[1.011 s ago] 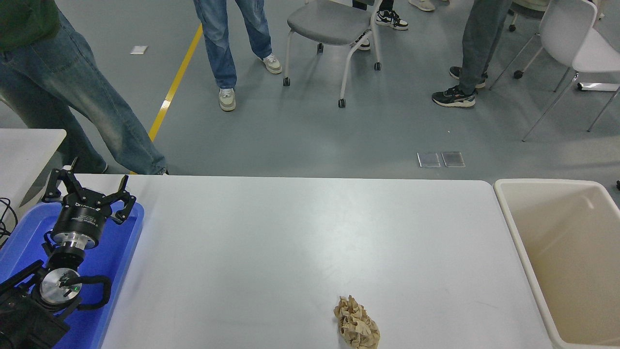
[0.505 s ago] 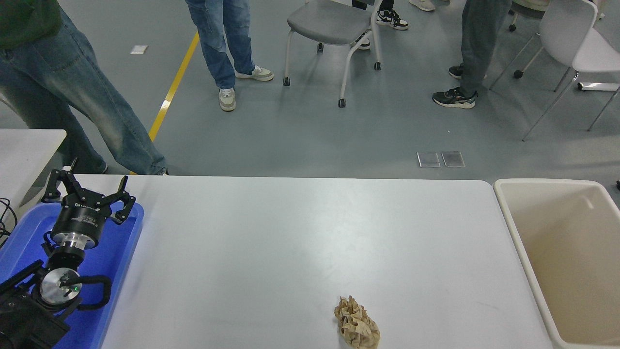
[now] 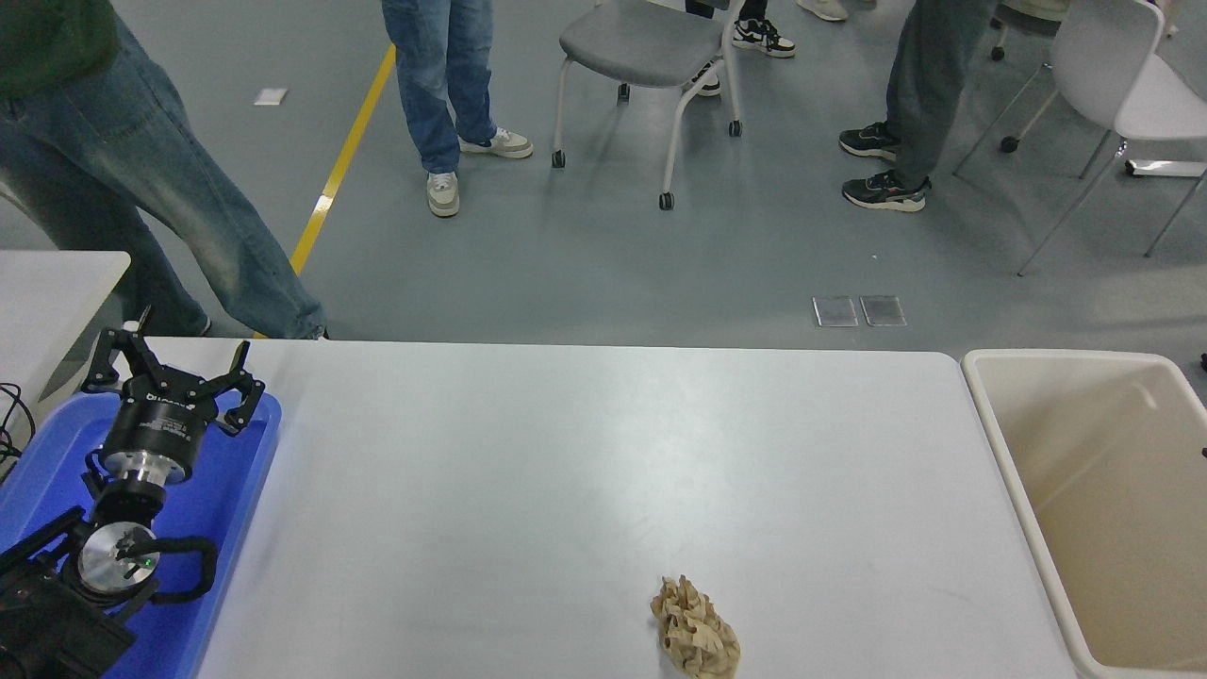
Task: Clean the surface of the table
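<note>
The left black gripper (image 3: 174, 363) hangs at the lower left over the shallow blue plastic tray (image 3: 231, 490), its fingers spread wide and holding nothing. The left arm behind it runs down to the picture's bottom-left corner. The right gripper is out of view.

The tray sits on the left end of the table surface (image 3: 566, 471), a wide, plain white-grey matte top with rounded corners that fills the middle of the head view. On it, near the front edge and right of centre, lies a crumpled ball of brown paper (image 3: 693, 630), well apart from the gripper and from the tray. The paper rests flat on the top, touching nothing else.

Just beside the table's right end stands a beige rectangular plastic tub (image 3: 1028, 490). The corner of a smaller white table (image 3: 57, 283) shows at the left edge, behind the tray.

Beyond the far edge, on the grey floor, several people stand, seen as legs in jeans and dark trousers, near a grey wheeled chair (image 3: 641, 47).
</note>
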Controlling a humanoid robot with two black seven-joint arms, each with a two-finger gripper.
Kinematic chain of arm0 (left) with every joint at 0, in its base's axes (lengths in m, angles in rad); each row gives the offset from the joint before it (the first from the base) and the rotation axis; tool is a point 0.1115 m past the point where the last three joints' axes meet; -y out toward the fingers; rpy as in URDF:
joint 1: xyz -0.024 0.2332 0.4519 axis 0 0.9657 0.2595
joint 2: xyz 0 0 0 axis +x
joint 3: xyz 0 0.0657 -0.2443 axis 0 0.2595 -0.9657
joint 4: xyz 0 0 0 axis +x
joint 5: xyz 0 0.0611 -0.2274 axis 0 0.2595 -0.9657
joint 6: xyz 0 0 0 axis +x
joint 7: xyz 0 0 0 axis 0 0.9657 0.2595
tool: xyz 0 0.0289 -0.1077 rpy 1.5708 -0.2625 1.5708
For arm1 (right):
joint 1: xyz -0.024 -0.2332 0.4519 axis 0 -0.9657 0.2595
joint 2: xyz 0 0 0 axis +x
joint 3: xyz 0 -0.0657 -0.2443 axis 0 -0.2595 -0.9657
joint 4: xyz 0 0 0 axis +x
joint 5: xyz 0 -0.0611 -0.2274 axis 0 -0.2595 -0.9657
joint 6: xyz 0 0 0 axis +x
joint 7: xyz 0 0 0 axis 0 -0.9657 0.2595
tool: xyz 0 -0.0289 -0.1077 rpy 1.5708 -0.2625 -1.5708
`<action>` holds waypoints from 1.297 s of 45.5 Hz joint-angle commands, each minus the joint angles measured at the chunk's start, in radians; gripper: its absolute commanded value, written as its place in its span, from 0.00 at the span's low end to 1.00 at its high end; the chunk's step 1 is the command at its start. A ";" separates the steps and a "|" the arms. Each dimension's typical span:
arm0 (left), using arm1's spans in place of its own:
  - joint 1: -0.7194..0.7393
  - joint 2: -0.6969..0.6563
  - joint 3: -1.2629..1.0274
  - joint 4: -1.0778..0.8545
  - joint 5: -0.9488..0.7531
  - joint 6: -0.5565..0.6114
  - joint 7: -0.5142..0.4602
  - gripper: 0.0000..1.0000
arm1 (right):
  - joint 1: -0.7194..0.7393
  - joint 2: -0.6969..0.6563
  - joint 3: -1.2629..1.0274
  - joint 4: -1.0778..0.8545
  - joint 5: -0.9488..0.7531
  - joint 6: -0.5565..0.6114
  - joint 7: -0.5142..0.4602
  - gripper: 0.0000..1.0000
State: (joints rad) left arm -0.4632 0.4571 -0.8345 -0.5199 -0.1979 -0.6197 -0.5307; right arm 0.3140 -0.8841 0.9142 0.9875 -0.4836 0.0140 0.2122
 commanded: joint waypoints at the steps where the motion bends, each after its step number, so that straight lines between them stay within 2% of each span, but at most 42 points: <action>1: 0.000 0.000 0.000 0.000 0.000 0.000 0.000 1.00 | -0.032 -0.058 0.041 0.197 -0.013 0.041 0.001 0.99; 12: 0.000 0.000 0.000 0.000 0.000 0.000 0.000 1.00 | -0.035 -0.020 0.057 0.323 -0.001 0.034 0.025 0.99; 16: 0.000 0.000 0.000 0.000 0.000 0.000 0.000 1.00 | -0.036 0.080 0.092 0.321 0.002 0.017 0.073 0.99; 29: 0.000 0.000 0.000 0.000 0.000 0.000 0.000 1.00 | -0.055 0.379 0.164 0.293 0.000 -0.097 0.108 0.99; 40: 0.000 0.000 0.000 0.000 0.000 0.000 0.000 1.00 | -0.058 0.507 0.218 0.195 -0.001 -0.091 0.141 0.99; 44: 0.000 0.000 0.000 0.000 0.000 0.000 0.000 1.00 | -0.055 0.527 0.233 0.160 -0.015 -0.078 0.145 0.99; 52: 0.000 0.000 0.000 0.000 0.000 0.002 0.000 1.00 | -0.044 0.531 0.236 0.116 -0.026 0.032 0.136 0.99; 59: 0.000 0.000 0.000 0.000 0.000 0.000 0.000 1.00 | -0.012 0.560 0.279 0.054 -0.026 0.040 0.139 0.99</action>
State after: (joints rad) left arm -0.4632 0.4571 -0.8345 -0.5200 -0.1979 -0.6196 -0.5307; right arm 0.2730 -0.3747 1.1483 1.1221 -0.5023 0.0095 0.3478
